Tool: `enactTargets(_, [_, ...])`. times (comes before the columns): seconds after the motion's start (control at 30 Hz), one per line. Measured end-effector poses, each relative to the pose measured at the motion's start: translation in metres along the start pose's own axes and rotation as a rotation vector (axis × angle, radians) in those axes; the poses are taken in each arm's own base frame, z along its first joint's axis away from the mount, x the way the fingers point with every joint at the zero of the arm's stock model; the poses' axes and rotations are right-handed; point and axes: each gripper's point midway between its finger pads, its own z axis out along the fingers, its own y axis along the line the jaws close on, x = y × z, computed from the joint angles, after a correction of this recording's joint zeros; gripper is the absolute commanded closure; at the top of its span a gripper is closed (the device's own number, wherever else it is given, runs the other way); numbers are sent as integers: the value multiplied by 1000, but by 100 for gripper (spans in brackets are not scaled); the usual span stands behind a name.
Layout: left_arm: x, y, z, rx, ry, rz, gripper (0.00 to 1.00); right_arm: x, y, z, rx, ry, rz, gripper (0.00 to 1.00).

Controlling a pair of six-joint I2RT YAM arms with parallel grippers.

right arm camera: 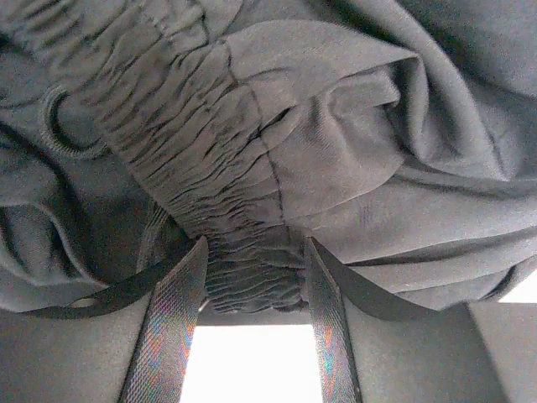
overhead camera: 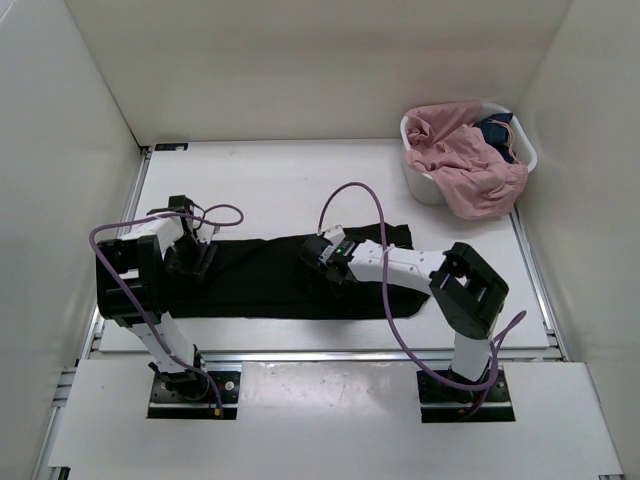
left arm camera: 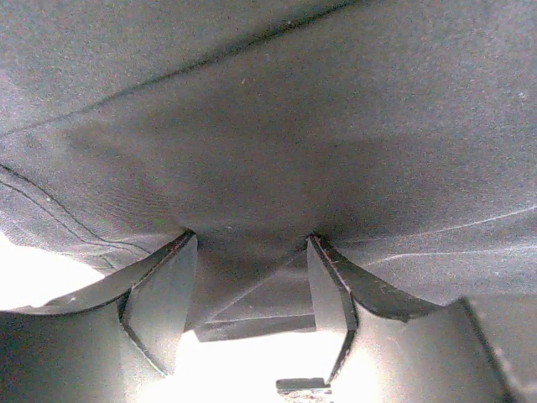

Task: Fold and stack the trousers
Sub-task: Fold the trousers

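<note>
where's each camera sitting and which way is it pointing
Top external: high behind the bases, looking down on the table; shows left arm, right arm, the trousers, white basket.
Left wrist: on the left arm, facing along the left gripper at black cloth; its two fingers show.
Right wrist: on the right arm, facing the elastic waistband; right gripper fingers show.
Shared: all three see the trousers.

Bright overhead; wrist views dim, backlit
</note>
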Motion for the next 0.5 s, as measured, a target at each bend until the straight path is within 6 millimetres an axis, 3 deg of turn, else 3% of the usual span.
enactTargets(0.43, [0,0,0,-2,1,0,34,19,5,-12,6,31,-98,39])
enactTargets(0.5, [0,0,0,-2,1,0,34,23,5,-14,15,35,-117,47])
